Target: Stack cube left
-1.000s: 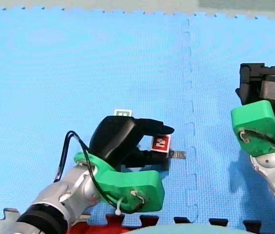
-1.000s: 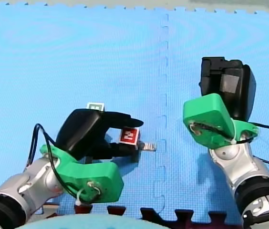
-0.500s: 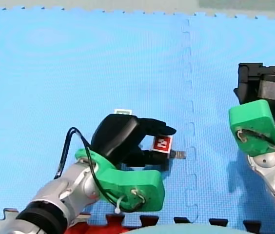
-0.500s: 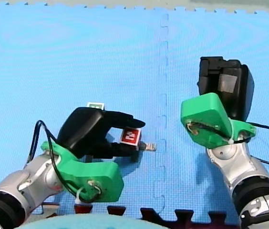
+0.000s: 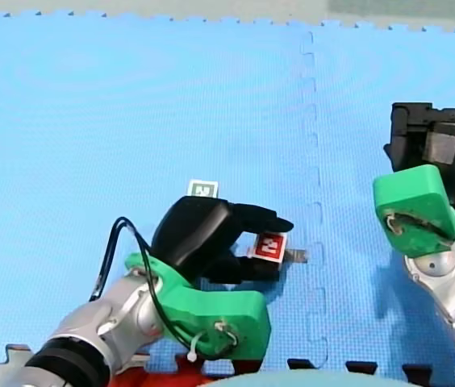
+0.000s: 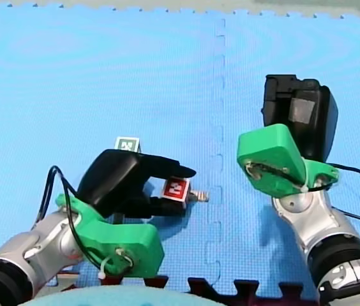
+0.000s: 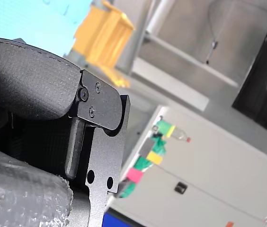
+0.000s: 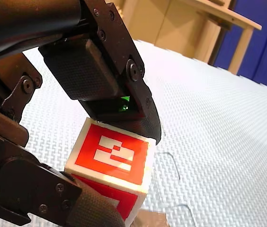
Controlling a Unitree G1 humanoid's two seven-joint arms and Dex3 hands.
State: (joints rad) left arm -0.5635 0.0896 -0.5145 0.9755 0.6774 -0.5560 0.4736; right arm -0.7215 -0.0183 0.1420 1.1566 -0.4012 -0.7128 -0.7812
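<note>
The left robot hand (image 5: 205, 232) grasps a red cube with a white square marker (image 5: 269, 246), pinching it between black fingertips (image 8: 138, 111) low at the blue foam puzzle mat (image 5: 131, 105); the cube sits tilted in the grip. Just behind this hand a white-topped cube with a green marker (image 5: 202, 189) stands on the mat, apart from the red one. The right robot hand (image 5: 429, 149) is well off to the right above the mat, holding nothing; whether it is clenched or released I cannot tell.
</note>
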